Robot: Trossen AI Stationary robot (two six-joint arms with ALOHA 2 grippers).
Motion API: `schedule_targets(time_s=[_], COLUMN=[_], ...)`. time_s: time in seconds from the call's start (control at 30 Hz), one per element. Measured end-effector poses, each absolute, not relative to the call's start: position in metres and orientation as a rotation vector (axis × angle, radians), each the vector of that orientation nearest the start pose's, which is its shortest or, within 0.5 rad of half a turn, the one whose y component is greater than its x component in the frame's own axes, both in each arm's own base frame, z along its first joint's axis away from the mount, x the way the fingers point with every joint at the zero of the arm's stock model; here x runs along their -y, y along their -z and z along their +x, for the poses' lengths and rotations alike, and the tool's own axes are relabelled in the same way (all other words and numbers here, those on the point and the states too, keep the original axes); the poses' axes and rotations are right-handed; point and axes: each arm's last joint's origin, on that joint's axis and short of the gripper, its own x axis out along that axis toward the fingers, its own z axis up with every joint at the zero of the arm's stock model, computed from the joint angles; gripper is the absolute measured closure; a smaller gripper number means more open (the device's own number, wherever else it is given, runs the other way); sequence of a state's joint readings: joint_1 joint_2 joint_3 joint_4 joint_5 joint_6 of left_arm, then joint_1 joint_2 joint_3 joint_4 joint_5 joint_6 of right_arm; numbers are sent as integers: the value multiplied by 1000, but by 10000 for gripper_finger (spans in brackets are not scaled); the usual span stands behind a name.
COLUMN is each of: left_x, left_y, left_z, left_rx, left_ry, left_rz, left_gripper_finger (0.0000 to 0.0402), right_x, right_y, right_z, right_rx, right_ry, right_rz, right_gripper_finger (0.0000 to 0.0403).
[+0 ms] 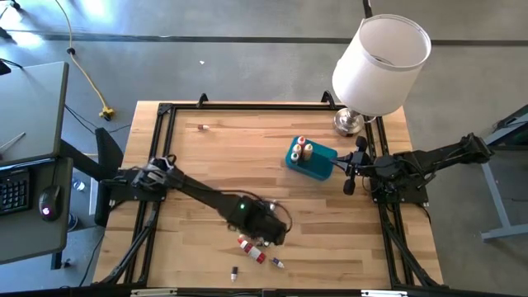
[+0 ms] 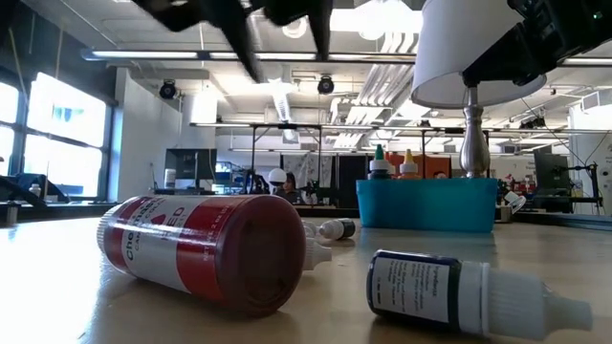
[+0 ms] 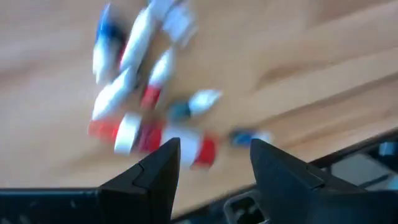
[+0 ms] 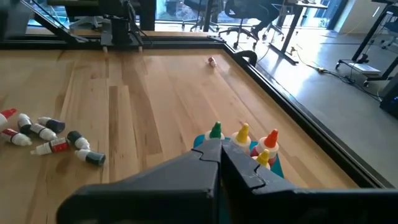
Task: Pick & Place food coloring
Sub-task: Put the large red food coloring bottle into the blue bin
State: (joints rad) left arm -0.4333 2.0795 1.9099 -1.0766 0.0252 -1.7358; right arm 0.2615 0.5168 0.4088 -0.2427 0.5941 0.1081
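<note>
bottles lying near front edge, seemingly under left gripper; bin before lamp

White lamp behind teal bin (upright).

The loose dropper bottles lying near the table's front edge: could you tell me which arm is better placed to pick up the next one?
Left. Its end effector hovers open directly over the loose plastic dropper bottles, while the right end effector sits shut beside the teal rectangular plastic bin, well away from them.
</note>
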Motion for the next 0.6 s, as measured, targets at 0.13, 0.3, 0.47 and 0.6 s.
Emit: schedule_targets(time_s=[0.13,0.3,0.47,0.6], left_x=[189,189,188,186], left_y=[-238,-222,-215,-215], left_z=[386,383,384,386], left_rx=[-1336,-1456,-1359,-1296], left_ry=[-782,-809,-854,-885], left_rz=[-1298,-1375,-1363,-1388], left_gripper_finger=[211,211,211,211], right_x=[-17,-17,-17,-17], right_y=[-235,-235,-235,-236], right_z=[127,126,126,127], right_rx=[-304,-310,-311,-310], right_ry=[344,344,347,345], right_rz=[-41,-43,-54,-86], right_gripper_finger=[403,403,403,403])
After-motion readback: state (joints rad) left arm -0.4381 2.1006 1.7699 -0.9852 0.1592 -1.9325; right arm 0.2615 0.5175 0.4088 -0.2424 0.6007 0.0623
